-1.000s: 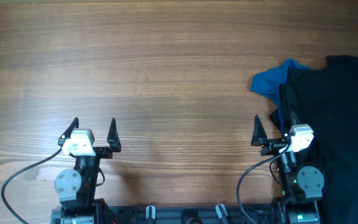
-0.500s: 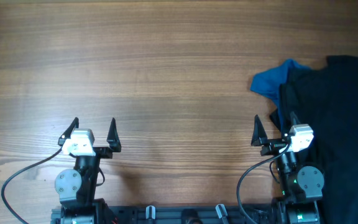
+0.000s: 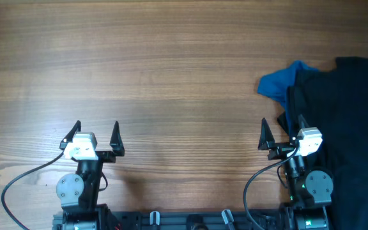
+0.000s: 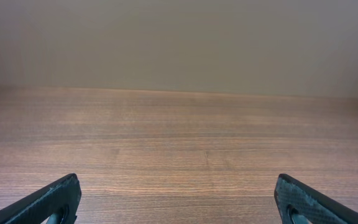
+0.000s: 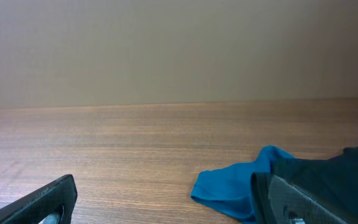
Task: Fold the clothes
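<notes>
Jaws of the left gripper stand wide apart near the front edge of the table. In the left wrist view only bare wood shows between them, and they clamp nothing. Further right, the right gripper is spread just as wide and holds nothing either. From overhead its outer finger overlaps the near edge of the clothes, and whether it touches the fabric or hangs just above it I cannot tell. The clothes lie in a loose heap at the table's far right: a black shirt spreads toward the right edge, and a blue garment pokes out from under its upper left corner. In the right wrist view the blue fabric lies low in the picture, next to the right jaw.
</notes>
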Action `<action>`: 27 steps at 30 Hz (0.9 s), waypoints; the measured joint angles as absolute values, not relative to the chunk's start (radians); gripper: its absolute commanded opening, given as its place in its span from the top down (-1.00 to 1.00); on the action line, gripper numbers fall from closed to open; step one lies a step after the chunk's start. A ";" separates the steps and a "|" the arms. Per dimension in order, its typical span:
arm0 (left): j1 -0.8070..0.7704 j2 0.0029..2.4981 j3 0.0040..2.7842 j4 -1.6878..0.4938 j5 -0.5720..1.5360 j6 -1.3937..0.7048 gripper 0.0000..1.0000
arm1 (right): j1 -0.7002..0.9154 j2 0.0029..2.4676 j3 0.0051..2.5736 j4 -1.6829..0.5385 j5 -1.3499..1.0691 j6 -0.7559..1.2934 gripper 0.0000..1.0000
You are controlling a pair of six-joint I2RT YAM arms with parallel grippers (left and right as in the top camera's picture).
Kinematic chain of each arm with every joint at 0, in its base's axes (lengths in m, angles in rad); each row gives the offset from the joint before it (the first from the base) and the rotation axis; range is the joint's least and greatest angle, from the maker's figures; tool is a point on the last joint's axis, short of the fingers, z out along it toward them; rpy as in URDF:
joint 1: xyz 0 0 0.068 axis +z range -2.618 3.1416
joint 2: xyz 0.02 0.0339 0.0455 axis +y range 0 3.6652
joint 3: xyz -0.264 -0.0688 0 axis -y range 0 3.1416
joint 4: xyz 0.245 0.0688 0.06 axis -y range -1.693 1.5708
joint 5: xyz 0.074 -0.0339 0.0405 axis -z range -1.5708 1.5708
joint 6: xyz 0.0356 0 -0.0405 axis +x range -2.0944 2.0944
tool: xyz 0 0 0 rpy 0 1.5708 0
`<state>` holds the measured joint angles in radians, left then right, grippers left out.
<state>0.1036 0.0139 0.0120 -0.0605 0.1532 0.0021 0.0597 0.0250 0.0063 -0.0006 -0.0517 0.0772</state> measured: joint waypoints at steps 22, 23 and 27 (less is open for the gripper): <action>0.104 0.014 0.012 -0.060 0.153 0.002 -1.00 | 0.060 0.025 0.006 -0.001 -0.052 0.077 -1.00; 0.104 0.014 0.012 -0.060 0.153 0.002 -1.00 | 0.060 0.025 0.006 0.000 -0.052 0.077 -1.00; 0.104 0.014 0.012 -0.060 0.154 0.002 -1.00 | 0.060 0.025 0.006 0.000 -0.063 0.078 -0.99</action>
<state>0.1036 0.0139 0.0120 -0.0605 0.1535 0.0021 0.0597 0.0250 0.0063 -0.0002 -0.0631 0.0780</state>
